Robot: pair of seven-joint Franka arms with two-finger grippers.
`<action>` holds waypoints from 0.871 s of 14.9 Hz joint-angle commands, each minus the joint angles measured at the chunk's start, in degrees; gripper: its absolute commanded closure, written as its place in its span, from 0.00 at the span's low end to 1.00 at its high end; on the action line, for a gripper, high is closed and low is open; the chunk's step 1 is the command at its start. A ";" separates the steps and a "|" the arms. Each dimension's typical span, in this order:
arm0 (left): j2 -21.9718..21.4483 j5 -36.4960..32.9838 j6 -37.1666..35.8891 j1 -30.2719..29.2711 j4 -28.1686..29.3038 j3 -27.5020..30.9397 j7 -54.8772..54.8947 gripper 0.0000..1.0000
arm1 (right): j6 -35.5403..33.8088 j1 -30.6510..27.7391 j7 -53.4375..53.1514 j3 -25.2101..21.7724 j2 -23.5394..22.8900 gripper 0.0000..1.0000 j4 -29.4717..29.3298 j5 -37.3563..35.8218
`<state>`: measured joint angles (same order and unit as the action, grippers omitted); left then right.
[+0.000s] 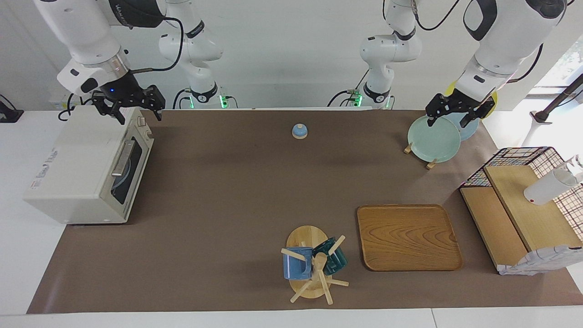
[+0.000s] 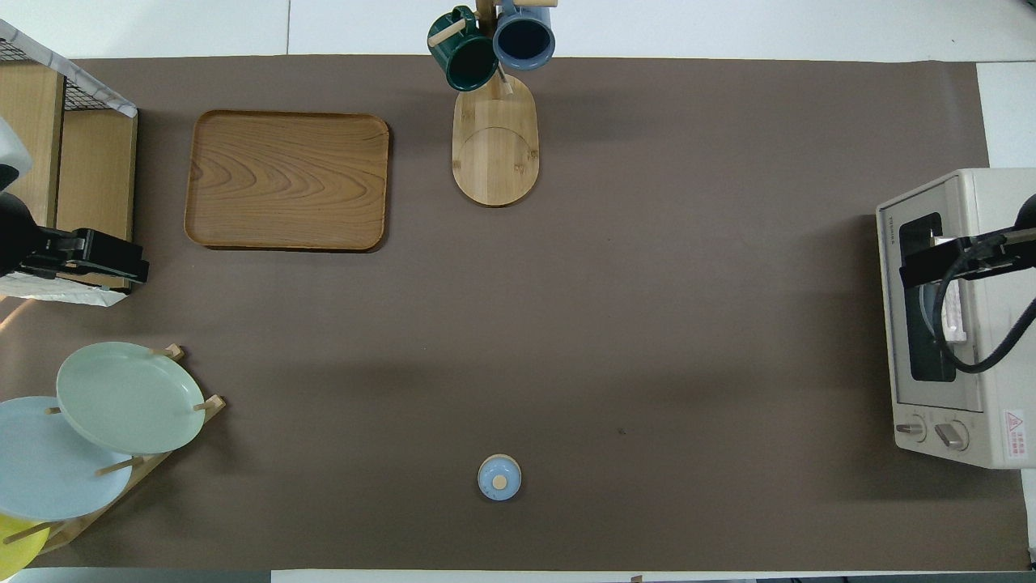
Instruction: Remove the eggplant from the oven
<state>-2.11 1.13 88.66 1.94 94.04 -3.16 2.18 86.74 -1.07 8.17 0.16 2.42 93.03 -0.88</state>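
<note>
The white-cream oven (image 1: 77,168) stands at the right arm's end of the table, its dark glass door shut and its bar handle (image 1: 122,159) facing the table's middle. It also shows in the overhead view (image 2: 987,194). The eggplant is hidden. Only a bluish round shape shows dimly through the glass. My right gripper (image 1: 140,118) is open and empty, up over the oven's top edge near the middle of its length; it also shows in the overhead view (image 2: 919,263). My left gripper (image 1: 448,123) is open and empty high up near the wooden shelf, and also shows in the overhead view (image 2: 121,263).
A plate rack with a green plate (image 1: 433,139) and a blue one stands near the left arm. A small blue bell (image 1: 299,131) sits mid-table near the robots. A wooden tray (image 1: 407,237), a mug tree (image 1: 314,264) and a wooden shelf with wire basket (image 1: 524,214) lie farther out.
</note>
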 commanded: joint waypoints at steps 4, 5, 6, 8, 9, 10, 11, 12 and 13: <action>-0.70 -0.96 -0.76 0.08 0.09 0.26 0.37 0.00 | 0.09 0.01 -1.49 0.01 -0.49 0.00 -0.83 -0.17; -0.70 -0.96 -0.76 0.08 0.09 0.26 0.37 0.00 | 0.09 0.10 -1.49 0.01 -0.31 0.00 -0.40 -0.52; -0.61 -0.96 -0.76 0.08 0.09 0.26 0.37 0.00 | 0.09 -0.16 -1.31 0.01 -0.40 0.00 -0.39 -0.61; -0.70 -0.96 -0.76 0.08 0.09 0.26 0.37 0.00 | 0.27 -1.39 -0.79 0.01 -0.40 0.00 -0.39 -0.61; -0.61 -0.96 -0.76 0.08 0.09 0.26 0.37 0.00 | 0.62 -1.92 -0.35 0.01 -0.40 0.00 -0.22 -0.53; -0.61 -0.96 -0.76 0.08 0.09 0.26 0.37 0.00 | 2.36 -2.01 0.09 0.01 -0.22 0.22 0.56 -0.52; -0.70 -0.96 -0.76 0.08 0.09 0.26 0.37 0.00 | 4.64 -2.10 0.62 0.01 0.13 0.64 1.96 -0.52; -0.61 -0.96 -0.76 0.08 0.09 0.26 0.37 0.00 | 5.88 -2.18 2.01 0.01 0.83 1.00 3.89 -0.61; -0.61 -0.96 -0.76 0.08 0.09 0.26 0.37 0.00 | 7.72 -2.27 4.29 0.01 2.40 1.00 7.13 -0.53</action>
<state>-2.11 1.13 88.66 1.94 94.04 -3.16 2.18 90.84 -2.72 9.29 -0.10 2.39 94.70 -0.94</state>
